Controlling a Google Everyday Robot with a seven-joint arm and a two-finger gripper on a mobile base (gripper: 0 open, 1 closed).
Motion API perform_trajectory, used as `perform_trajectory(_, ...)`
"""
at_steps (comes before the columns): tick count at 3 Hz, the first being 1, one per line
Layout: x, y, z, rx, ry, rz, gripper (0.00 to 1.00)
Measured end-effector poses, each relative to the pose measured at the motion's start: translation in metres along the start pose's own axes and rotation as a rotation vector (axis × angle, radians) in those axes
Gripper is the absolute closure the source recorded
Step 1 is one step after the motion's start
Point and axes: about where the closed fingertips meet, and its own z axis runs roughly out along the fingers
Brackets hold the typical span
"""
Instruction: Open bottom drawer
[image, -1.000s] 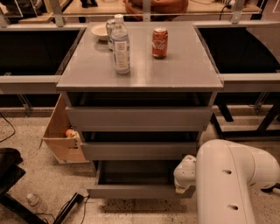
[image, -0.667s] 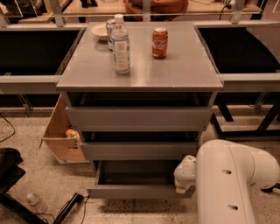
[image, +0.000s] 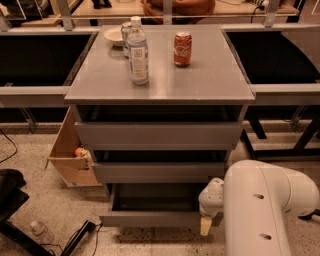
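The bottom drawer (image: 150, 218) is the lowest of three grey handleless drawers in the cabinet. It stands pulled out toward me, and its plain grey tray (image: 155, 197) shows inside. My gripper (image: 209, 216) is at the drawer's right front corner, low near the floor, mostly hidden by my white arm (image: 262, 207). A white wrist joint and a tan fingertip (image: 205, 226) show beside the drawer front.
The middle drawer front (image: 160, 171) and top drawer front (image: 159, 134) sit above. On the cabinet top (image: 220, 80) stand a water bottle (image: 138, 51), a red can (image: 182, 49) and a bowl (image: 114, 35). An open cardboard box (image: 70, 155) sits left. A bottle (image: 38, 230) lies on the floor.
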Motion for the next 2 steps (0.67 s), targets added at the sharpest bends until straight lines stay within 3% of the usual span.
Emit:
perform_trajectory(1, 0.005, 0.014, 0.011, -0.051, 0.016, 0.015, 0.00)
perform_trajectory(2, 0.019, 0.066, 0.012, -0.174, 0.071, 0.071, 0.19)
